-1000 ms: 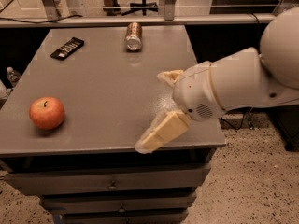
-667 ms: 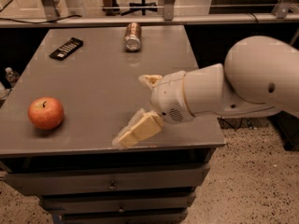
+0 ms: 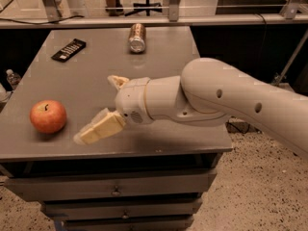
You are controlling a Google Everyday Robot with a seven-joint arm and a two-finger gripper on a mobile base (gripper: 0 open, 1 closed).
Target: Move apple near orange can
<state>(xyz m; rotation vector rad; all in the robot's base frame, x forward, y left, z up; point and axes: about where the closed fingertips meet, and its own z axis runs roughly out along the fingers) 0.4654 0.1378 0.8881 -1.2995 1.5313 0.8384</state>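
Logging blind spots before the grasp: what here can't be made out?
Camera view:
- orange can: label too small, end faces camera.
- gripper, beside the apple, jaws apart: far finger mostly behind the arm.
- bottle: mostly hidden behind the table.

The gripper, fingers spread, hangs over the table. Open tabletop runs to the apple at nine o'clock. The remote lies at eleven and the orange can at one, both well apart.
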